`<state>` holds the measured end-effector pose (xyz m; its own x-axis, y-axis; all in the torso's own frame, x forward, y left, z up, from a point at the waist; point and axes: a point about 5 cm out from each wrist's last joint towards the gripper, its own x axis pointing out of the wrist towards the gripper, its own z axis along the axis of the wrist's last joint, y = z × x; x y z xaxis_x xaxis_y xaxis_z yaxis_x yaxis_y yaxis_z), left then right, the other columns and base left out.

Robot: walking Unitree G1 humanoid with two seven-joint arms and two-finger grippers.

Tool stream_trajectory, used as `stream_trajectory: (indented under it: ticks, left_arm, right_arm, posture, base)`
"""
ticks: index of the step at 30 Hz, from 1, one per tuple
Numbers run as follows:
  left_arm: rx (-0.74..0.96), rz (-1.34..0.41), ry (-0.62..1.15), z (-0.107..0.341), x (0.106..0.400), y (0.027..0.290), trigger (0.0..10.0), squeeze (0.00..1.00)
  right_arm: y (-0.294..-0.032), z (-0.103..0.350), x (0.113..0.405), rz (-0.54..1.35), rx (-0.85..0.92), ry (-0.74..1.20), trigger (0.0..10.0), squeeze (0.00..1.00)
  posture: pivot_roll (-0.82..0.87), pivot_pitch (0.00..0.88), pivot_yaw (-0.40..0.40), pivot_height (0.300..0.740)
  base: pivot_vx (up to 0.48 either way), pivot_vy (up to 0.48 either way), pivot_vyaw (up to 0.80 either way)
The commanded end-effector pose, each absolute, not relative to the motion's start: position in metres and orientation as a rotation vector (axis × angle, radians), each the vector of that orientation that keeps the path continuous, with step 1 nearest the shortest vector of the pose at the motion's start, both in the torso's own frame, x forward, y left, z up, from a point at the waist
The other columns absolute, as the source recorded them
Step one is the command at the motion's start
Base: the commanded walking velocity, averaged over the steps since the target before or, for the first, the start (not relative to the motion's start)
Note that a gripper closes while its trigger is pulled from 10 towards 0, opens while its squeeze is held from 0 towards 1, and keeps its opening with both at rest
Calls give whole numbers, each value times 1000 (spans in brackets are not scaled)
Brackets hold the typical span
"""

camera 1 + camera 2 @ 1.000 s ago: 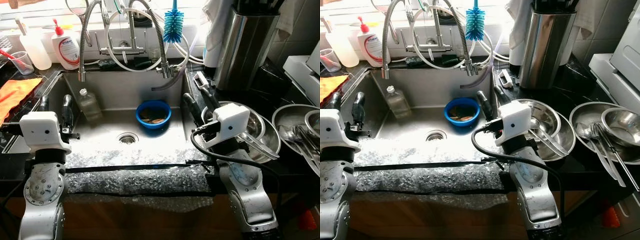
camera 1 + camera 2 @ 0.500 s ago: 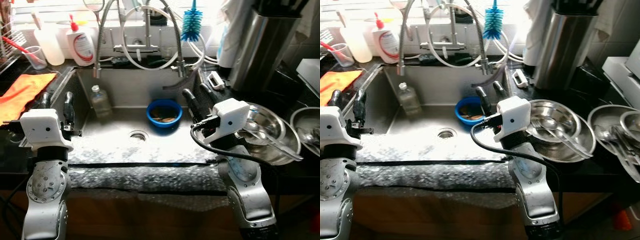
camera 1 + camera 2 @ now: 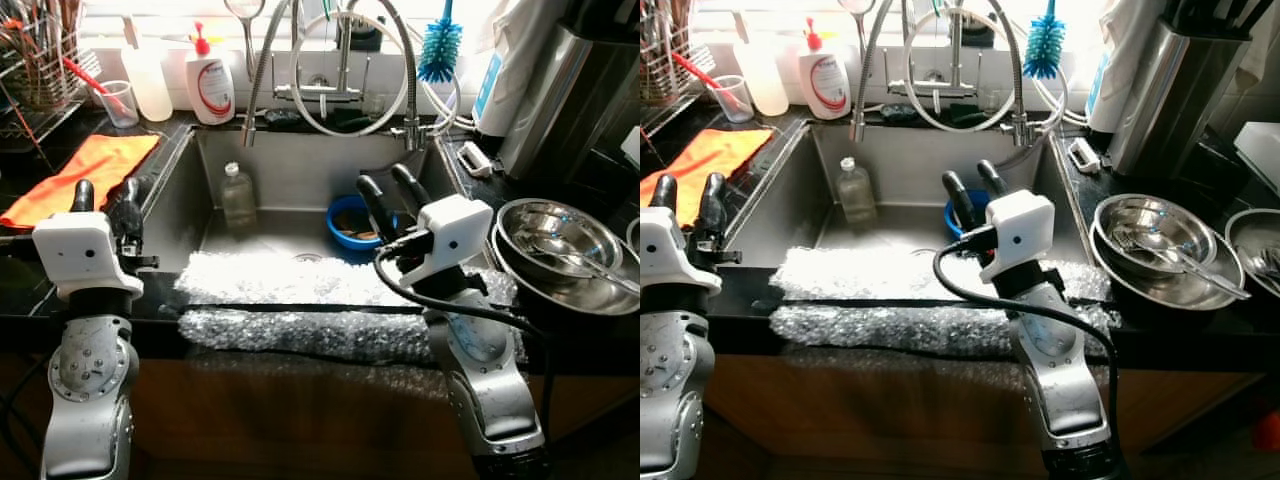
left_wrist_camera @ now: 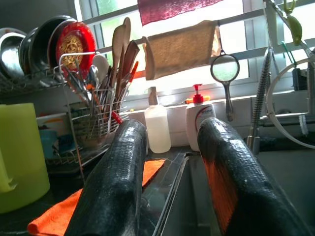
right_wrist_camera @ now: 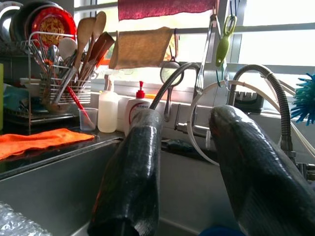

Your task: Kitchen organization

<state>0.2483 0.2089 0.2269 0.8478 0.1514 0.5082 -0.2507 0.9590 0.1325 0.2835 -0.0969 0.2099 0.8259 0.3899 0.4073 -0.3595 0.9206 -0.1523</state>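
A steel sink (image 3: 190,215) lies ahead, with a blue bowl (image 3: 347,220) and a small clear bottle (image 3: 237,197) standing in it. My right gripper (image 3: 389,192) is open above the sink's right side, close over the blue bowl, holding nothing. My left gripper (image 3: 104,200) is open over the black counter left of the sink, near an orange cloth (image 3: 85,172). Right of the sink sit nested steel bowls (image 3: 560,250) with a spoon inside. In the wrist views both pairs of black fingers (image 4: 123,187) (image 5: 135,172) stand apart with nothing between them.
Bubble wrap (image 3: 320,305) covers the sink's front edge. A spring-neck faucet (image 3: 335,70), a soap bottle (image 3: 208,85), a blue brush (image 3: 438,45) and a cup (image 3: 118,102) line the back. A dish rack (image 4: 93,103) with utensils stands far left, a steel canister (image 3: 1165,90) at the right.
The camera has swung left and tilted, so the sink sits more to the right and the orange cloth and dish rack have come further into view. Both grippers keep their open pose.
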Motion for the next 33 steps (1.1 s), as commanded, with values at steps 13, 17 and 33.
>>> stream_trajectory:
  ticks: [13,17,33]
  left_arm:
    - [187,179,-556,236,250,202,10000,0]
    - [180,173,-543,232,250,201,10000,0]
    - [157,144,-533,228,252,193,10000,0]
  right_arm:
    - [-95,215,283,398,-68,-464,10000,0]
    - [-96,215,283,391,-72,-460,10000,0]
    - [-97,214,282,373,-111,-471,10000,0]
  posture:
    - [-112,0,52,740]
    - [-112,0,55,740]
    - [-115,0,63,740]
  base:
    - [0,196,0]
    - [0,0,-225]
    - [0,0,-788]
